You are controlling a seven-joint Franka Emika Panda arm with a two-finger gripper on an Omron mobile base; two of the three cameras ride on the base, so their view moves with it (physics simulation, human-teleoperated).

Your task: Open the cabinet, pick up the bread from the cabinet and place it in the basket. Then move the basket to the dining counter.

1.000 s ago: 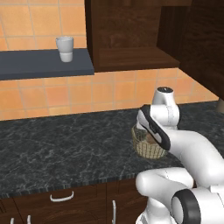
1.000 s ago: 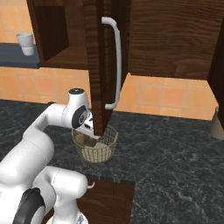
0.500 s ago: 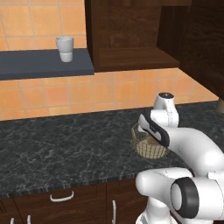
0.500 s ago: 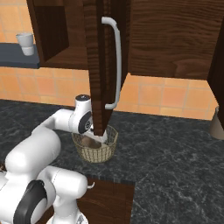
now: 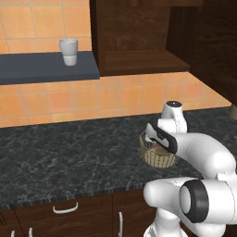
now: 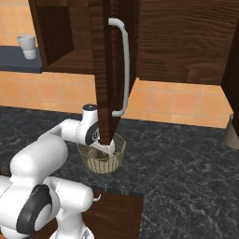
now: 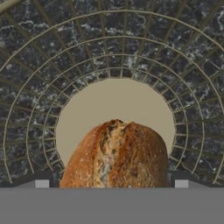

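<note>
Golden-brown bread in wire basket, fingers spread either side, black counter beneath

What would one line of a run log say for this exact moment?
cabinet: door open | bread: in basket, between open end effector fingers | basket: on black countertop | move to dining counter: not yet done

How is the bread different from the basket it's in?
The bread is a solid golden-brown lump with a dark, cracked crust; the basket is thin tan wire you can see through. The bread is much smaller and sits inside the round, open-topped basket. Both are brownish, and both are on the black counter.
</note>
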